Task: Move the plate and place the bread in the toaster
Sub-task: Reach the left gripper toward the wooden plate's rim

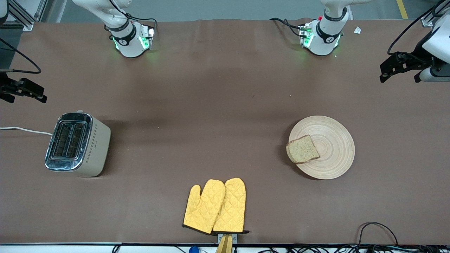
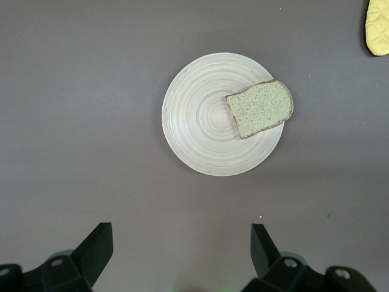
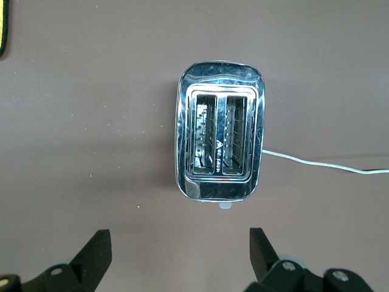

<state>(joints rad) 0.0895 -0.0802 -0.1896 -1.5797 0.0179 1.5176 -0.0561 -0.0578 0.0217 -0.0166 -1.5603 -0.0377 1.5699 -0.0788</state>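
The pale wooden plate (image 1: pixel 334 147) lies on the brown table toward the left arm's end. The slice of brown bread (image 1: pixel 302 149) lies flat on its rim, on the side toward the toaster. The cream toaster (image 1: pixel 75 144) with chrome top stands toward the right arm's end, both slots empty. My left gripper (image 1: pixel 400 72) is open and empty, high over the table at its end. Its wrist view looks down on the plate (image 2: pixel 200 121) and bread (image 2: pixel 260 108) past its fingers (image 2: pixel 182 234). My right gripper (image 1: pixel 26 98) is open and empty, high over its end. Its wrist view shows the toaster (image 3: pixel 220 146) below its fingers (image 3: pixel 180 240).
Two yellow oven mitts (image 1: pixel 216 207) lie near the table's front edge, midway between toaster and plate. A mitt tip shows in the left wrist view (image 2: pixel 378 27). The toaster's white cord (image 1: pixel 24 130) runs off the right arm's end. Cables hang along the front edge.
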